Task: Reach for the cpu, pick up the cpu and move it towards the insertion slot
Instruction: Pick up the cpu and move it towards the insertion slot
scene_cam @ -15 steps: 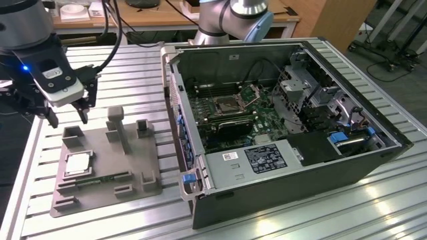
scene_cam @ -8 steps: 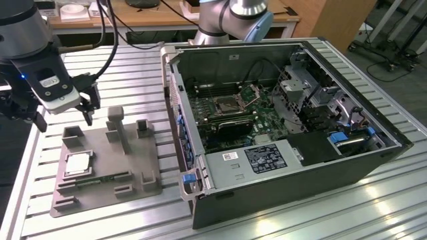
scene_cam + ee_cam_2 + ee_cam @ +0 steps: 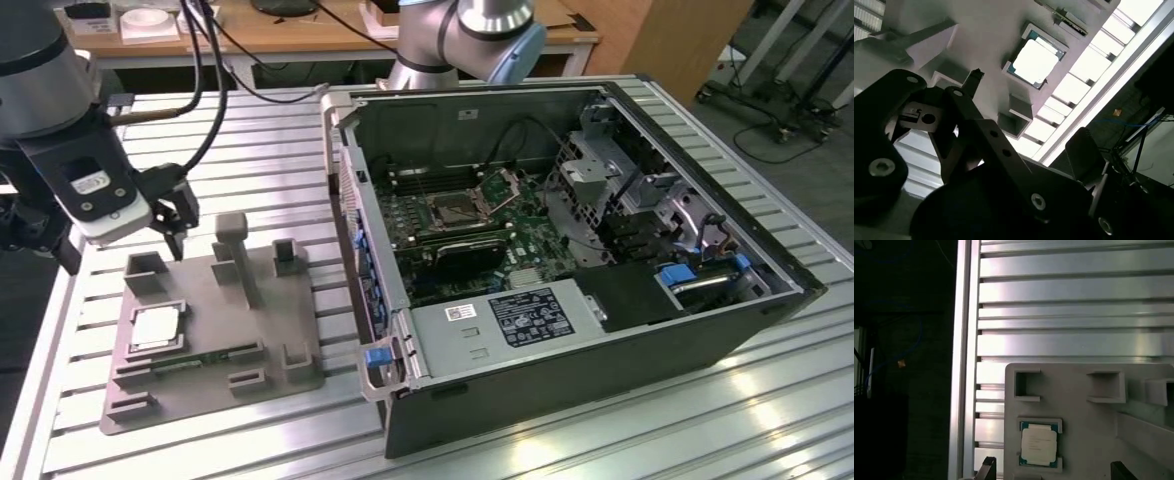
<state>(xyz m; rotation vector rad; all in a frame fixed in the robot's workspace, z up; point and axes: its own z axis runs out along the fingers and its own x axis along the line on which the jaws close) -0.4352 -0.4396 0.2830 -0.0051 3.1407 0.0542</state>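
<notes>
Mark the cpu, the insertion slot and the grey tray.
cpu (image 3: pixel 156 327): exterior view, middle of its silver top.
insertion slot (image 3: pixel 450 209): exterior view, dark socket centre.
grey tray (image 3: pixel 200 290): exterior view, bare flat surface.

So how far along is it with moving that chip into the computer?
Barely started. Done: nothing yet; the cpu lies in its pocket on the grey tray. In hand: the gripper hangs open above the tray, not touching the chip. Left: the grasp and the carry to the insertion slot inside the computer case.
</notes>
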